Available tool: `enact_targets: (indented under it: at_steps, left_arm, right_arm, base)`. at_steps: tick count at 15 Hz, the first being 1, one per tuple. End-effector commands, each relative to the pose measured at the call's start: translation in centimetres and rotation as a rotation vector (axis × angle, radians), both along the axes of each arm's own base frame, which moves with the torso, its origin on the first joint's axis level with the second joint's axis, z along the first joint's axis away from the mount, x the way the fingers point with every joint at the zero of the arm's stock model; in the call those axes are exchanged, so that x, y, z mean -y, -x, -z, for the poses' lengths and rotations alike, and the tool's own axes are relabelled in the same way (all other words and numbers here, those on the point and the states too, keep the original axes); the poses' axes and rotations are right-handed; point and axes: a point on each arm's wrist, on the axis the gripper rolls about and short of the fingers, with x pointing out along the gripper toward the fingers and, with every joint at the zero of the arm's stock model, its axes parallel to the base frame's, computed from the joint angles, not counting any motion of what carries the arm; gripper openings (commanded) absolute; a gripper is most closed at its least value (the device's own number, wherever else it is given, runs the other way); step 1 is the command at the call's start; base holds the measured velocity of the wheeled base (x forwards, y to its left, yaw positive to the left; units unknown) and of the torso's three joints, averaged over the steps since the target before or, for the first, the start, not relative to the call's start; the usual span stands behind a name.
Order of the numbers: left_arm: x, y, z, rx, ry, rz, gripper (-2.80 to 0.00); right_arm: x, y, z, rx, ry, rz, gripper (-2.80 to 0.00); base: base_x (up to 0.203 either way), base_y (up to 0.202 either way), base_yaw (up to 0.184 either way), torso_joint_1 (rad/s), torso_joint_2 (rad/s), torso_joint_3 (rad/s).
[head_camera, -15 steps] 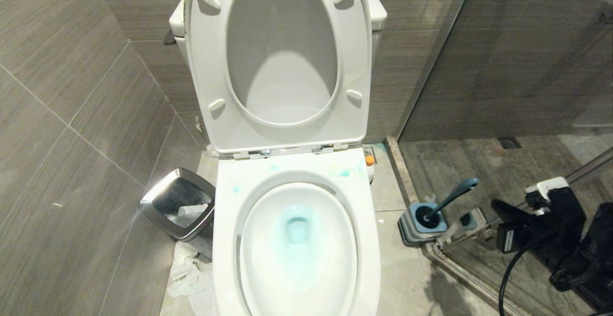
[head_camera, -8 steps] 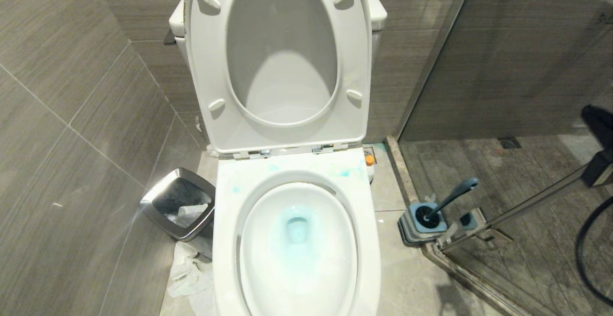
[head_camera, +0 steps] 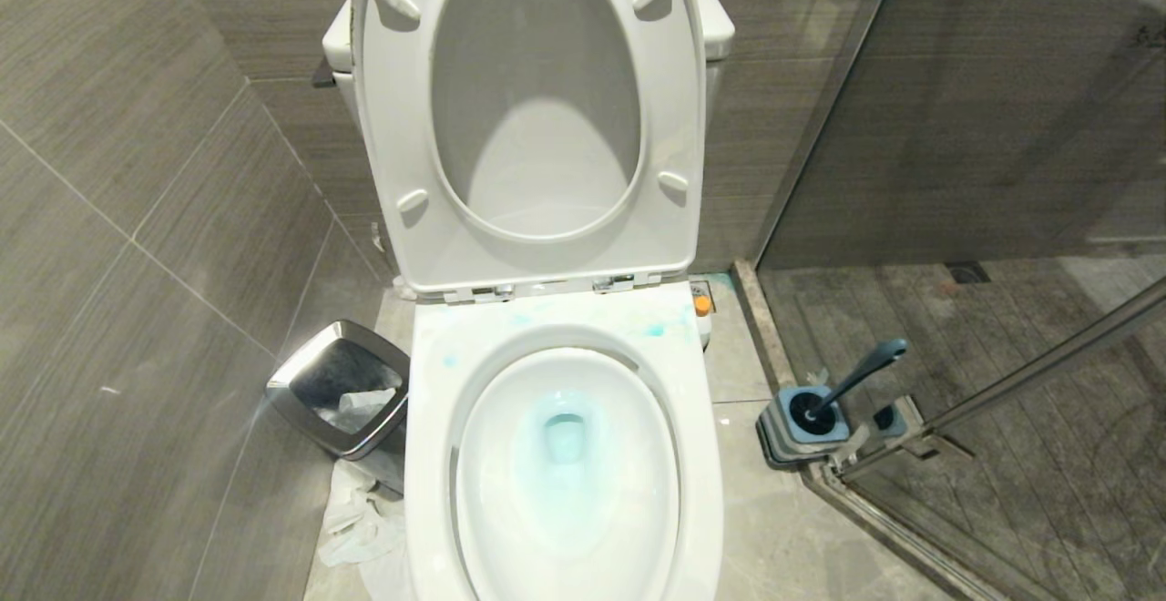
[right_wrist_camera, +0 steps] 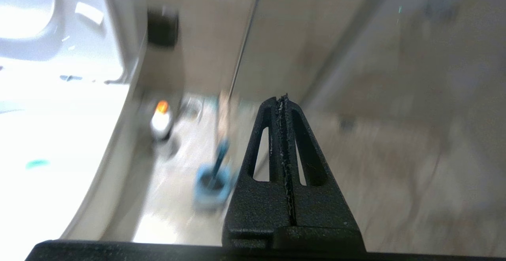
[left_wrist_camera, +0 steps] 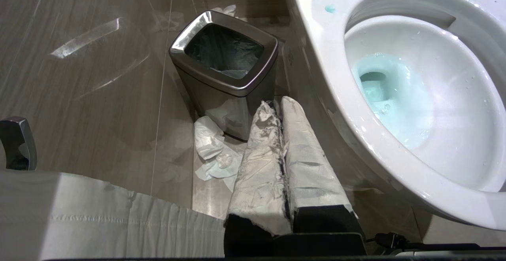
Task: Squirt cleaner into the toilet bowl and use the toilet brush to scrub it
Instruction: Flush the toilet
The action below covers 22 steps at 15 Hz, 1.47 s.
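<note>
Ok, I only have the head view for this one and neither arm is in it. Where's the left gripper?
Observer: The left wrist view shows the left gripper shut, low beside the toilet bowl and pointing toward the foot of the bin.
Operator: Is it holding anything?
Observer: Nothing is held, but its fingers are wrapped in white paper.
Operator: And the right one?
Observer: The right gripper is shut and empty, in the air above the floor, with the toilet brush standing in its holder beyond the fingertips.
</note>
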Motion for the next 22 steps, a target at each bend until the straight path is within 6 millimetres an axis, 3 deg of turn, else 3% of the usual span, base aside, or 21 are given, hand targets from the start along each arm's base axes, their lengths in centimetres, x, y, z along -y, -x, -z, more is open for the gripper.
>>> enact_targets:
  at_steps: [1,3,8,16,22]
  left_arm:
    - [0.0,0.0,0.0,-0.001,0.0,-0.001,-2.8]
    - [0.0,0.0,0.0,-0.001,0.0,-0.001,-2.8]
    - [0.0,0.0,0.0,-0.001,0.0,-0.001,-2.8]
    - [0.0,0.0,0.0,-0.001,0.0,-0.001,-2.8]
    - [0.0,0.0,0.0,-0.001,0.0,-0.001,-2.8]
  right_arm:
    - [-0.1,5.1,2.8,0.035,-0.043,0.01,-2.8]
    - [-0.2,6.7,6.0,0.036,-0.047,-0.032,-2.8]
    - [-0.3,7.0,12.8,-0.007,-0.047,-0.087,-2.8]
    - [-0.3,1.8,21.6,-0.145,-0.07,-0.108,-2.8]
    - [-0.2,1.6,22.3,-0.169,-0.132,-0.084,-2.8]
  base:
    - [0.0,0.0,0.0,0.0,0.0,0.0]
    - [0.0,0.0,0.0,0.0,0.0,0.0]
    - [0.0,0.0,0.0,0.0,0.0,0.0]
    - [0.0,0.0,0.0,0.0,0.0,0.0]
    - [0.0,0.0,0.0,0.0,0.0,0.0]
